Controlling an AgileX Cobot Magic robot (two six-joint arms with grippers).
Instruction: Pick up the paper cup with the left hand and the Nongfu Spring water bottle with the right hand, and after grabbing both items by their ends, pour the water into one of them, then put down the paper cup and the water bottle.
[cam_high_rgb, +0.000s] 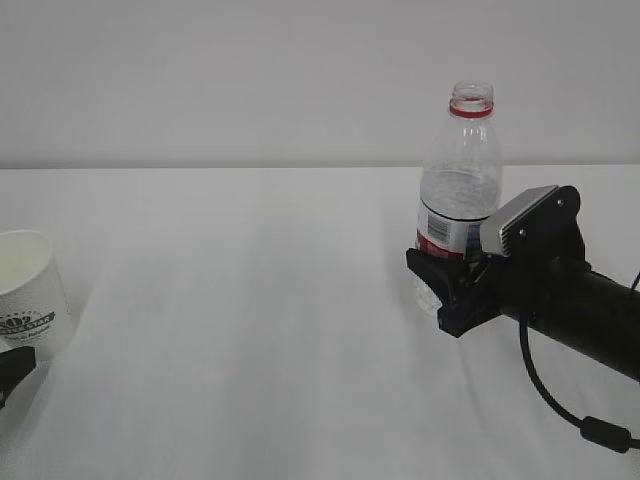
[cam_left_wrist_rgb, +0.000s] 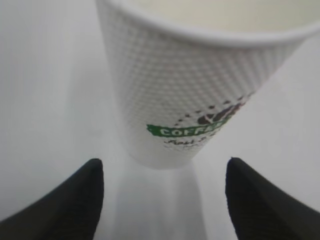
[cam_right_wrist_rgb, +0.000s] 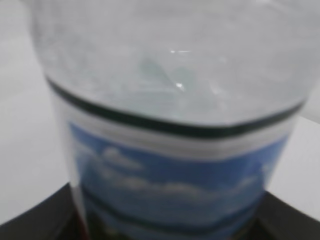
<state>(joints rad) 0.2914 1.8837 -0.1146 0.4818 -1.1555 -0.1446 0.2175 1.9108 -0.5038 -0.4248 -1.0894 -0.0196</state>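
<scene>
Two pincers: right (cam_high_rgb: 447, 292) clamped on water bottle (cam_high_rgb: 459, 190), left (cam_left_wrist_rgb: 162, 192) wide (cup (cam_left_wrist_rgb: 200, 85) untouched).

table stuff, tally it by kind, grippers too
paper cup: 1
water bottle: 1
grippers: 2, the left gripper and the right gripper
total: 4
</scene>
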